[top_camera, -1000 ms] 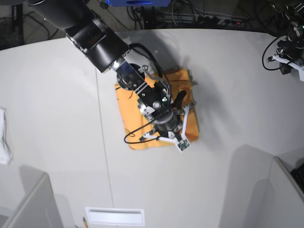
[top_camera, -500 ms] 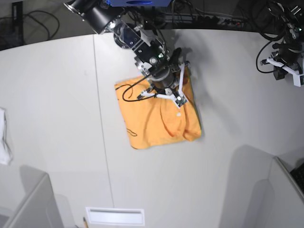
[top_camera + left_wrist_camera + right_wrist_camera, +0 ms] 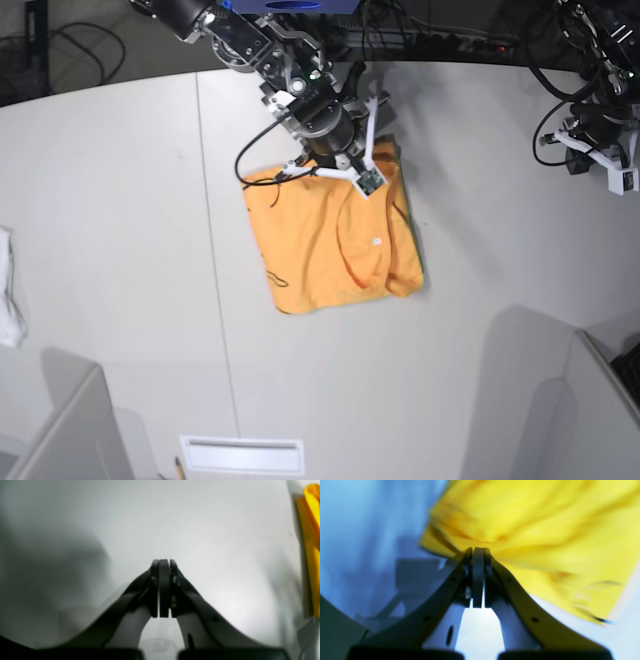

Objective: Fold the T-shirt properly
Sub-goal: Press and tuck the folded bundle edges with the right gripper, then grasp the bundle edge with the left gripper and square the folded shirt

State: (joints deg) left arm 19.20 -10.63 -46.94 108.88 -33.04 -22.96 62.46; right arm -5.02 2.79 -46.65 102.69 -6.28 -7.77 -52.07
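Note:
The light-orange T-shirt point(image 3: 330, 240) lies folded into a rough rectangle on the white table point(image 3: 120, 200), a small white tag point(image 3: 377, 241) showing on top. My right gripper point(image 3: 360, 168) hovers at the shirt's far edge. In the right wrist view its jaws point(image 3: 478, 552) are shut, with the shirt point(image 3: 545, 525) just beyond the tips and no cloth visibly between them. My left gripper point(image 3: 603, 155) is far to the right near the table's edge. In the left wrist view it point(image 3: 163, 563) is shut and empty over bare table, with the shirt's edge point(image 3: 311, 555) at the far right.
A white cloth point(image 3: 8, 290) lies at the table's left edge. A white slotted plate point(image 3: 240, 455) sits at the front. Grey partitions stand at the front left point(image 3: 60, 430) and front right point(image 3: 570, 410). Cables point(image 3: 440, 40) run behind the table.
My right arm has pulled back from the shirt's near edge to its far edge. The shirt, earlier partly covered by the arm, now lies mostly in view. The left arm shifted slightly.

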